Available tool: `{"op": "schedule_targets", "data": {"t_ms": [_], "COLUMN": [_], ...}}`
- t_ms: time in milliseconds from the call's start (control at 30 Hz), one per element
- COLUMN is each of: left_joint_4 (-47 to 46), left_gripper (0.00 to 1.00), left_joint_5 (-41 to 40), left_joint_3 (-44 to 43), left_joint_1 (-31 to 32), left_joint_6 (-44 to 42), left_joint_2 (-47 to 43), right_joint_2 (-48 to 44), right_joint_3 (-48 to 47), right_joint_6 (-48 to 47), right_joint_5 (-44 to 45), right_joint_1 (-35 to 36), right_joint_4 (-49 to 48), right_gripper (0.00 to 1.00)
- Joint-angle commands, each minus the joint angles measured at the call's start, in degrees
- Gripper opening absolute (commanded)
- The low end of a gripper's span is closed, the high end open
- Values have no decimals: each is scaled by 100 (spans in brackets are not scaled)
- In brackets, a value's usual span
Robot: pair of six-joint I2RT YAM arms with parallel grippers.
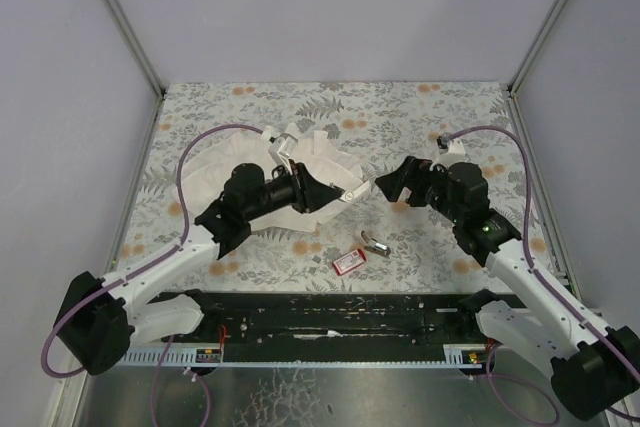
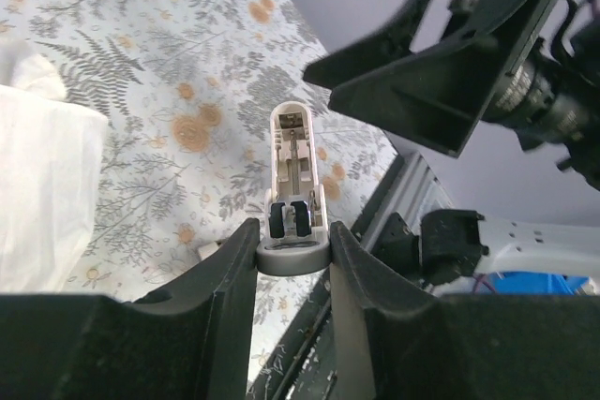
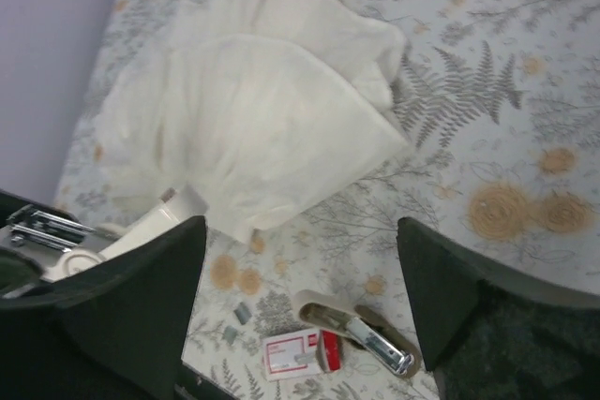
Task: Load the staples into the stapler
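Observation:
My left gripper (image 1: 335, 194) (image 2: 295, 236) is shut on the grey hinge end of a white stapler (image 1: 350, 193) (image 2: 295, 161). It holds the stapler above the table with the arms swung apart and the inner channel bare. In the right wrist view the stapler (image 3: 150, 217) shows at the left edge. My right gripper (image 1: 392, 184) (image 3: 300, 259) (image 2: 412, 67) hangs open just right of the stapler's tip, with nothing between its fingers. The red box (image 1: 349, 261) (image 3: 298, 353) with its white label lies on the table below. Two tiny grey staple pieces (image 3: 242, 314) lie left of it.
A beige piece with a silvery metal bar (image 1: 375, 244) (image 3: 375, 339) lies right beside the red box. The big white pleated cloth (image 1: 300, 152) (image 3: 253, 110) (image 2: 42, 194) is spread behind the left arm. A black rail (image 1: 330, 312) runs along the table's near edge.

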State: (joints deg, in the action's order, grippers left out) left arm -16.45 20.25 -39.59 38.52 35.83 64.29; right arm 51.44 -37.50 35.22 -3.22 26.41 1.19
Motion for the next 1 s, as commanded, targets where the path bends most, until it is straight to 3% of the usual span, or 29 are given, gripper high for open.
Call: {"op": "schedule_targets", "data": {"t_ms": [0, 267, 500, 600, 767, 867, 967], "left_joint_4": [-333, -490, -688, -790, -792, -815, -832], "left_gripper": [0, 0, 0, 0, 0, 0, 0], "left_joint_5": [774, 1119, 1177, 1202, 1144, 1141, 1134], "left_joint_3": [84, 106, 90, 79, 40, 41, 57], "left_joint_1": [-29, -22, -29, -29, -30, -28, -29], "left_joint_6": [138, 609, 837, 913, 925, 955, 969], "left_joint_2": [-382, -912, -1002, -1014, -1050, -1043, -1037], "right_joint_2": [-82, 55, 452, 560, 606, 605, 602], "right_joint_3": [-73, -37, 228, 187, 177, 169, 147], "right_joint_6": [-248, 586, 1926, 2017, 1917, 1919, 1905], "right_joint_5": [-2598, -4255, -5030, -5210, -5393, -5440, -5476], "right_joint_1": [-291, -291, -293, -286, -287, -287, -286], "right_joint_4": [-1131, -2511, -4385, -4441, -4252, -4237, -4230], "right_gripper": [100, 100, 77, 69, 63, 48, 38]}}
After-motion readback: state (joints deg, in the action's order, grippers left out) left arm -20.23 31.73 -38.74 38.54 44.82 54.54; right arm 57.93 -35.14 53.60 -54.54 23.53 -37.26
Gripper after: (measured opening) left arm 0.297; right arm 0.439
